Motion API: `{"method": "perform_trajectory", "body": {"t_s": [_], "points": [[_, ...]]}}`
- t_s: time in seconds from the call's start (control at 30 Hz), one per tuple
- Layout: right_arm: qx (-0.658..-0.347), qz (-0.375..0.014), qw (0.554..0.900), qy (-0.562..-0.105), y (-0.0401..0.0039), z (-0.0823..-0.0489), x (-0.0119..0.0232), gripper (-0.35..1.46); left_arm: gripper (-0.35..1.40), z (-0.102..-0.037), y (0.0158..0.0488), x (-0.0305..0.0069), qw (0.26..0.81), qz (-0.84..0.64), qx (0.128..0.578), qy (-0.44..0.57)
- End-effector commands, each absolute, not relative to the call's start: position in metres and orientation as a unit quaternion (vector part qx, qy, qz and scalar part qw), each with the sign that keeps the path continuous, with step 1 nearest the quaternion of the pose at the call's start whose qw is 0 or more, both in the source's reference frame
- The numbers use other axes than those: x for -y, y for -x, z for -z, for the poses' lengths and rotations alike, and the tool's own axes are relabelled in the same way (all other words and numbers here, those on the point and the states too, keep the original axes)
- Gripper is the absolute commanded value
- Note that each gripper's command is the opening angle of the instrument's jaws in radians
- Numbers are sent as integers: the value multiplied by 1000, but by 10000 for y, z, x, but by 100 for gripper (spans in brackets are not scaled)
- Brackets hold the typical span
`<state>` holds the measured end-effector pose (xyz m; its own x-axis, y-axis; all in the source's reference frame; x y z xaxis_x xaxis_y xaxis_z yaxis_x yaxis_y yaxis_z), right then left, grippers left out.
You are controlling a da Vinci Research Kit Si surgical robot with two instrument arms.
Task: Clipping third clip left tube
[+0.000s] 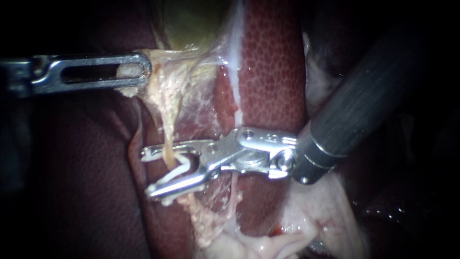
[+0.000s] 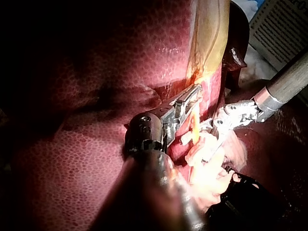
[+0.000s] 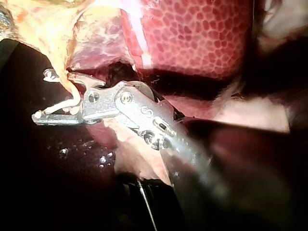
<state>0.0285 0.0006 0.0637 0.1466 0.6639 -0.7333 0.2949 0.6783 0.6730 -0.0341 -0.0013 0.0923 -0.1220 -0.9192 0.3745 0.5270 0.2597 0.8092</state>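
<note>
Left tube [image 1: 166, 129] hangs across the liver [image 1: 268, 72], inside your right instrument's [image 1: 146, 172] wide jaws carrying a white clip [image 1: 183, 166]; left instrument [image 1: 143, 72] clamps tissue [image 1: 160, 88] above. Squeeze crooked and that clip might only catch part.

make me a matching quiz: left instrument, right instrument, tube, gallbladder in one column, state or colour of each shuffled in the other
Things
1. left instrument
2. right instrument
3. tube
4. gallbladder

States
a. greenish-yellow
b. thin strand passing between the jaws that carry the clip
c. jaws hold a white clip
d. jaws shut on yellowish tissue

Pairs: 1-d, 2-c, 3-b, 4-a
</note>
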Motion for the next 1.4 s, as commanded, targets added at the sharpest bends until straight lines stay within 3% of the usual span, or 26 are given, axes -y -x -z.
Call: {"method": "perform_trajectory", "body": {"t_s": [0.03,0.37,0.6,1.4], "points": [[-637,-143,656,-377,-284,-637,-6,38,-16,-923,341,13,631,573,482,-204],[-632,-147,656,-384,-279,-638,-7,14,-16,-924,341,13,631,573,482,-204],[-623,-142,664,-387,-274,-640,-7,-35,-16,-924,341,13,631,573,482,-203],[-616,-148,665,-396,-269,-643,-7,-35,-16,-926,342,13,631,573,482,-203]]}}
